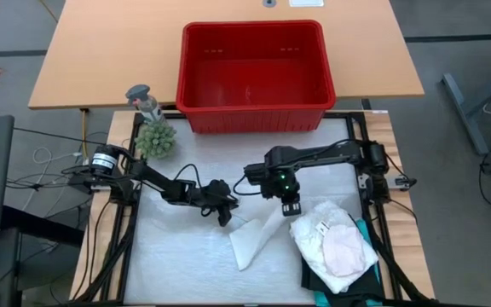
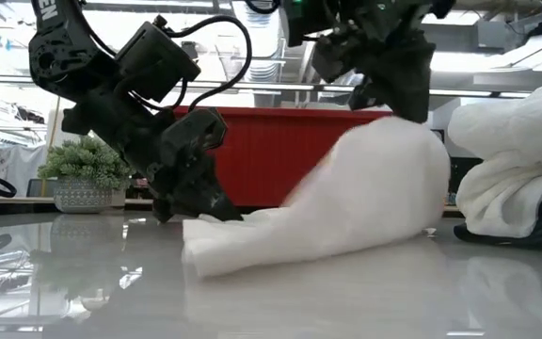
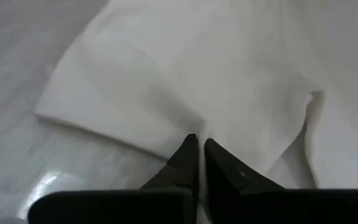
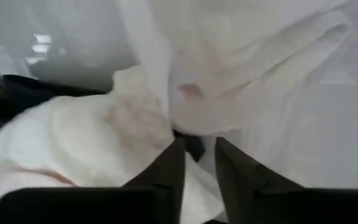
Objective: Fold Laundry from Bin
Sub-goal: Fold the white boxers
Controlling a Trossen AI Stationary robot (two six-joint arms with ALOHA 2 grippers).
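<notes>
A small white cloth [image 1: 252, 239] lies on the pale table between my two grippers. Its left end rests flat on the table and its right end is raised into a hump [image 2: 365, 188]. My left gripper [image 1: 224, 217] is down at the table, shut on the cloth's left edge. My right gripper [image 1: 290, 209] hangs above the table, opening at the cloth's raised right end. The red bin [image 1: 254, 77] stands behind them at the table's far side. My left gripper pinches the cloth's edge [image 3: 185, 134] at its left end between its two fingertips [image 3: 188, 152]. It slants down from the table's left side. That end lies low on the table [image 2: 216, 231]. One layer or several, I cannot tell. My right gripper has its fingers parted at the cloth's right end [image 4: 194, 121], holding nothing, pointing steeply down from above. That end [image 2: 393, 127] is lifted clear of the table. The cloth slopes slack from it down to the left end on the table.
A pile of folded white laundry [image 1: 335, 243] lies at the table's near right, on teal and black garments [image 1: 363, 228], close to my right gripper. A small potted plant [image 1: 154, 136] stands at the far left, beside the bin. Bare table shows at the near left [image 1: 177, 264].
</notes>
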